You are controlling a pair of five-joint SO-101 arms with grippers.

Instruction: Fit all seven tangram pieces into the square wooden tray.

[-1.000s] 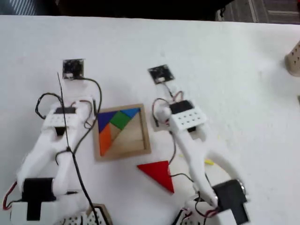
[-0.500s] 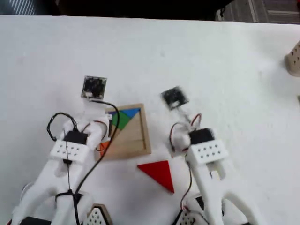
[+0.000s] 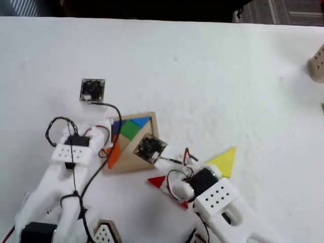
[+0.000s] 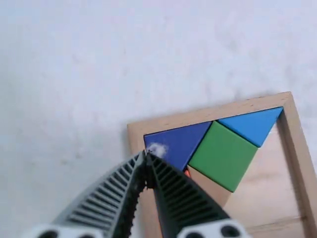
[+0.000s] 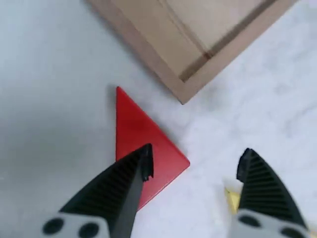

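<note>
While my right pincer [image 5: 195,157] hangs with fingers apart over the red triangle [image 5: 138,126], flat on the worktop [image 5: 49,59] just beside the wooden tray [image 5: 158,74], I judge the piece light, stiff, probably slick: pinch across its thin edges. Left pincer [image 4: 146,157], closed, sits over the tray's dark-blue piece [image 4: 181,141].

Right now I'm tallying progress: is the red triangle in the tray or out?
Out: the red triangle lies on the table beside the tray.

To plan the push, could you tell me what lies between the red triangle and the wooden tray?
Bare white table lies between the red triangle and the wooden tray, as the right wrist view shows.
</note>
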